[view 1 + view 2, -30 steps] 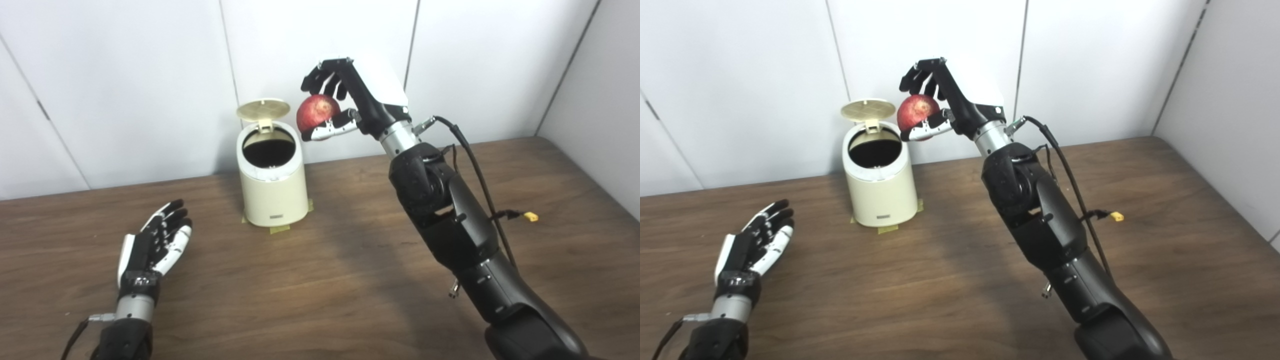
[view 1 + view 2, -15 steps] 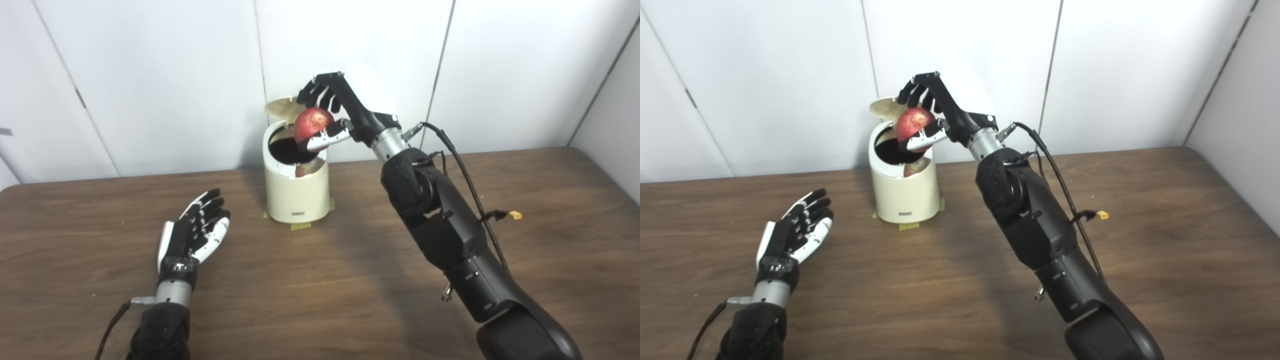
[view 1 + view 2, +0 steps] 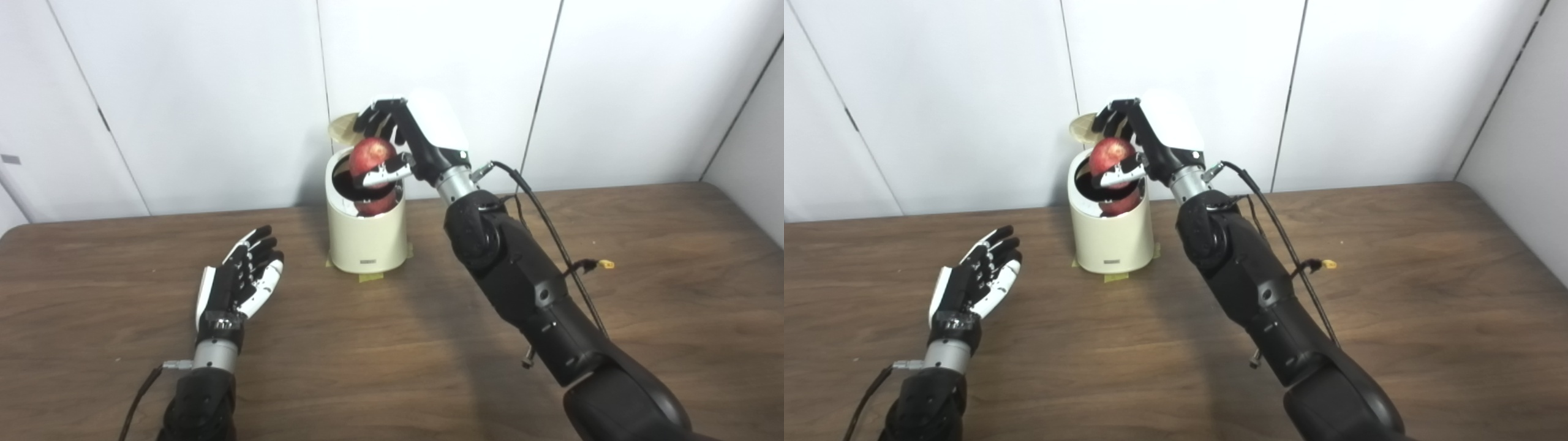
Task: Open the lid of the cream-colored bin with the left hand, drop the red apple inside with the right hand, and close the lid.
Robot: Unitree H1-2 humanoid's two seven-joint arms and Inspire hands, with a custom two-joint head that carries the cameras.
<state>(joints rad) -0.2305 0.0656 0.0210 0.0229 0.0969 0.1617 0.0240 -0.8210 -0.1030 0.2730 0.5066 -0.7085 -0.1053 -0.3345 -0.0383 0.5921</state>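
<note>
Red and round, the apple (image 3: 372, 158) sits clasped in your right hand (image 3: 401, 144) directly over the bin (image 3: 366, 229), whose lid (image 3: 343, 127) stands tipped back so the mouth is free for the drop. A reddish reflection shows on the inner wall below.

From the right eye view, your left hand (image 3: 975, 283) hovers above the wooden table (image 3: 1396, 294) well apart from the bin, fingers (image 3: 995, 245) spread and holding nothing, likely waiting to close the lid. The apple's skin looks glossy, faintly speckled.
</note>
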